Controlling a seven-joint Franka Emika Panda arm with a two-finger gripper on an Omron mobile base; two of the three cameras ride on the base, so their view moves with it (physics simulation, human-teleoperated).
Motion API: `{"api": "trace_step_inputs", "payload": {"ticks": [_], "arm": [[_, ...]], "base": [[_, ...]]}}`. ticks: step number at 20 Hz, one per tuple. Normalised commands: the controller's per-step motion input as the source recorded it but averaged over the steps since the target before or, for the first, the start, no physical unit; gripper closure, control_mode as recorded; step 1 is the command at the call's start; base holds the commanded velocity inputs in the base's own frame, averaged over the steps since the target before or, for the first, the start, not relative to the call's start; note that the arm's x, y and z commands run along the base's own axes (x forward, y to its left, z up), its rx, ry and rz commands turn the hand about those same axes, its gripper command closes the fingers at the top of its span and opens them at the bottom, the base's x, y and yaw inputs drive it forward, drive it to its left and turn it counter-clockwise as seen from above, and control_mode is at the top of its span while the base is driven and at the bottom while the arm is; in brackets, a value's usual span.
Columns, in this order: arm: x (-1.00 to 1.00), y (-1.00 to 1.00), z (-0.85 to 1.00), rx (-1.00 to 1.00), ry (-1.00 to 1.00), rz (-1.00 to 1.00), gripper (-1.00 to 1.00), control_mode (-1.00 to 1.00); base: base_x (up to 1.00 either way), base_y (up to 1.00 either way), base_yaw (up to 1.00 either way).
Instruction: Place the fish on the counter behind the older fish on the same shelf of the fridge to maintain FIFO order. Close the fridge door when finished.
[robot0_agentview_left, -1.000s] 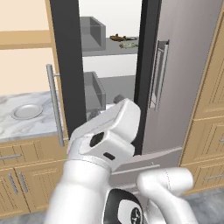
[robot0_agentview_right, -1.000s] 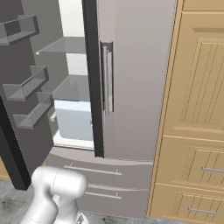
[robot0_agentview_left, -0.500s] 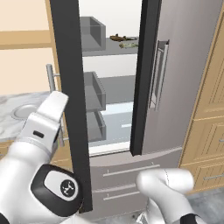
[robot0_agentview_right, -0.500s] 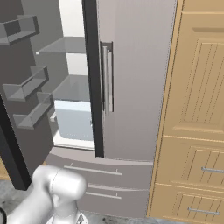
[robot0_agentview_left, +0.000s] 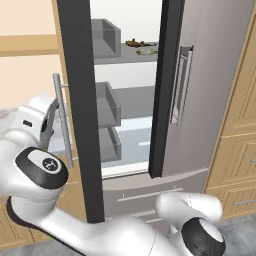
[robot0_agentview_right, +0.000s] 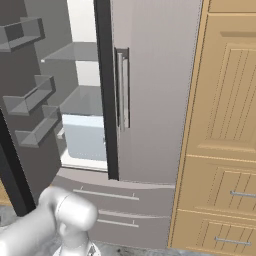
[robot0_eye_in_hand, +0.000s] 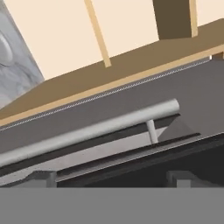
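Note:
The fridge (robot0_agentview_left: 210, 75) has its left door (robot0_agentview_left: 80, 125) swung open and its right door shut. On the upper shelf (robot0_agentview_left: 120, 56) lies the dark brown fish (robot0_agentview_left: 134, 43), with the paler older fish (robot0_agentview_left: 148, 50) just in front of it. My white hand (robot0_agentview_left: 32, 117) hangs left of the open door, beside its bar handle (robot0_agentview_left: 62, 120). In the hand view the gripper (robot0_eye_in_hand: 113, 180) is open with nothing between its tips, facing that handle (robot0_eye_in_hand: 96, 129) and the door's outer face. A strip of the marble counter (robot0_eye_in_hand: 17, 74) shows beyond it.
Grey door bins (robot0_agentview_left: 107, 107) (robot0_agentview_right: 30, 95) line the open door's inner side. Two drawers (robot0_agentview_right: 115, 200) sit at the fridge's bottom. Tall wooden cabinets (robot0_agentview_right: 225, 125) stand right of the fridge. A pale crisper box (robot0_agentview_right: 85, 137) sits low inside.
The arm has swung left, from in front of the fridge opening to the outer side of the open left door by its handle. The fish and both doors have not moved.

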Motion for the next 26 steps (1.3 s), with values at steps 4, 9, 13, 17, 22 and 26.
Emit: {"api": "trace_step_inputs", "payload": {"ticks": [4,9,13,17,22,26], "arm": [[0.86,-0.37,0.00,0.00,0.13,0.03,-1.00,-1.00],[0.36,-0.98,0.00,0.01,0.06,0.00,-1.00,-1.00],[0.15,-1.00,0.00,0.03,0.01,0.00,-1.00,-1.00],[0.14,-1.00,0.00,0.03,0.00,0.02,-1.00,-1.00],[0.36,-1.00,0.01,0.04,0.00,0.03,-1.00,-1.00],[0.65,-1.00,0.07,0.05,0.00,0.05,-1.00,-1.00]], "base": [[0.00,0.00,0.00],[0.00,0.00,0.00],[0.00,0.00,0.00],[0.00,0.00,0.00],[0.00,0.00,0.00],[0.00,0.00,0.00]]}}
